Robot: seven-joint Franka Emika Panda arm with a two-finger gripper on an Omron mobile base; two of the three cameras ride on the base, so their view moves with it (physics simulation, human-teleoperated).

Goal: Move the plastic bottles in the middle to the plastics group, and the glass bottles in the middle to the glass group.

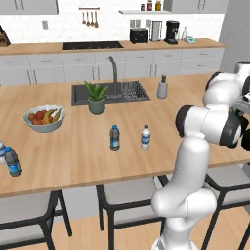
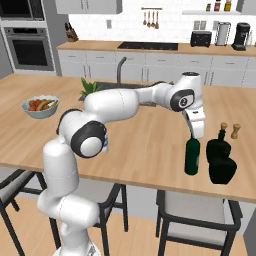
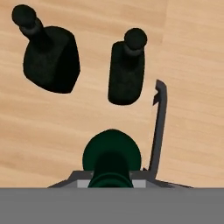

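The tall dark green glass bottle (image 2: 192, 156) stands upright on the wooden counter (image 2: 150, 145), just left of the glass group of near-black bottles (image 2: 221, 162). My gripper (image 2: 196, 131) is closed on its neck. In the hand view the green bottle (image 3: 111, 157) sits below me, and the fingers show on both sides, against its neck. Beyond are two black bottles (image 3: 50, 52) (image 3: 127, 72). The dark-capped plastic bottle (image 1: 114, 138) and the white-capped one (image 1: 145, 137) stand mid-counter. The plastics group (image 1: 12, 162) is at the far left edge.
Two small wooden shakers (image 2: 230, 129) stand behind the black bottles. A fruit bowl (image 1: 44, 118), a potted plant (image 1: 96, 97) and the sink (image 1: 110, 92) lie farther back. Stools (image 1: 127, 195) line the counter's near edge.
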